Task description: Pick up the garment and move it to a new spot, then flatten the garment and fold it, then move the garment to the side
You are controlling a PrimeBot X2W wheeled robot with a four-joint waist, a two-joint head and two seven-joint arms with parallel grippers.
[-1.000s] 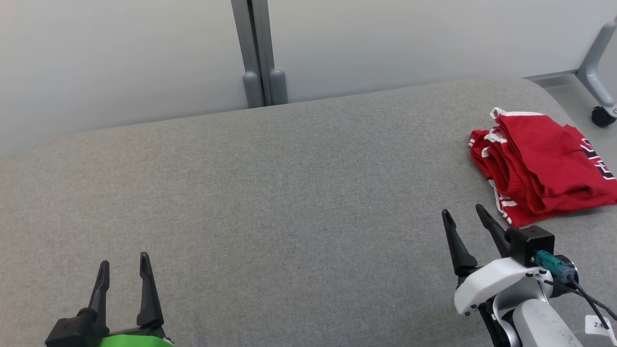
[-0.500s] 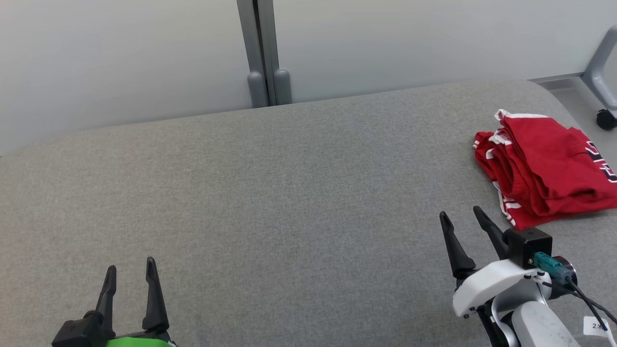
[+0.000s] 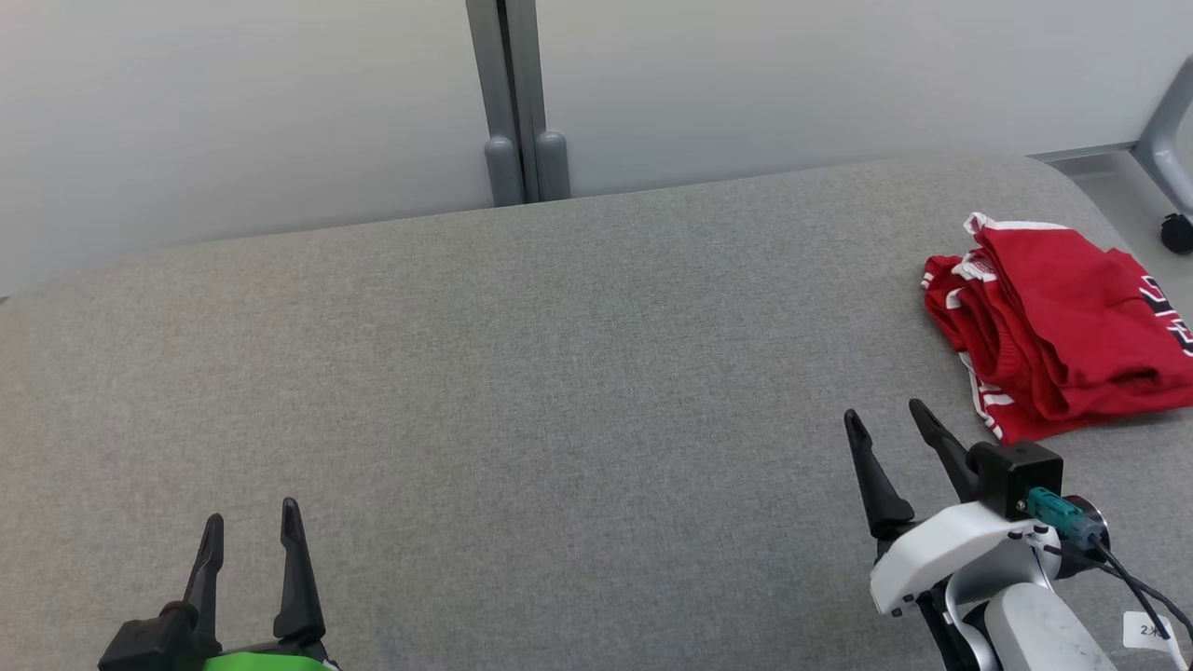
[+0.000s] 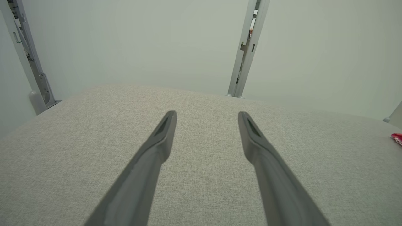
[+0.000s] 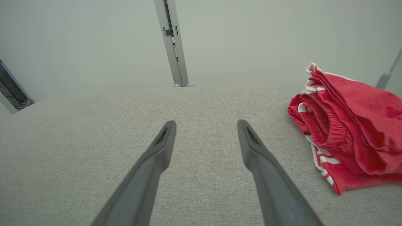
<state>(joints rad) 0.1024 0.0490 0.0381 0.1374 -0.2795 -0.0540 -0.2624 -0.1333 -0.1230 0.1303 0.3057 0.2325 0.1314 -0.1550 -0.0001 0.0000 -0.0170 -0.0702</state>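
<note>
The garment (image 3: 1053,326) is red with white and black trim, folded into a compact pile at the far right of the grey padded table (image 3: 522,391). It also fills the right side of the right wrist view (image 5: 351,125), and a red sliver (image 4: 397,138) peeks in at the right edge of the left wrist view. My right gripper (image 3: 884,417) is open, just below and left of the garment, apart from it, nothing between its fingers. My left gripper (image 3: 250,514) stands open at the lower left, far from the garment.
A pale wall with a grey vertical post (image 3: 515,102) runs behind the table's far edge. A grey chair leg with a black caster (image 3: 1176,233) stands on the floor past the table's right corner. The garment lies close to the table's right edge.
The whole head picture has shifted slightly, so the camera has moved. The left gripper sits a little lower in view than a second ago; the garment lies as it did.
</note>
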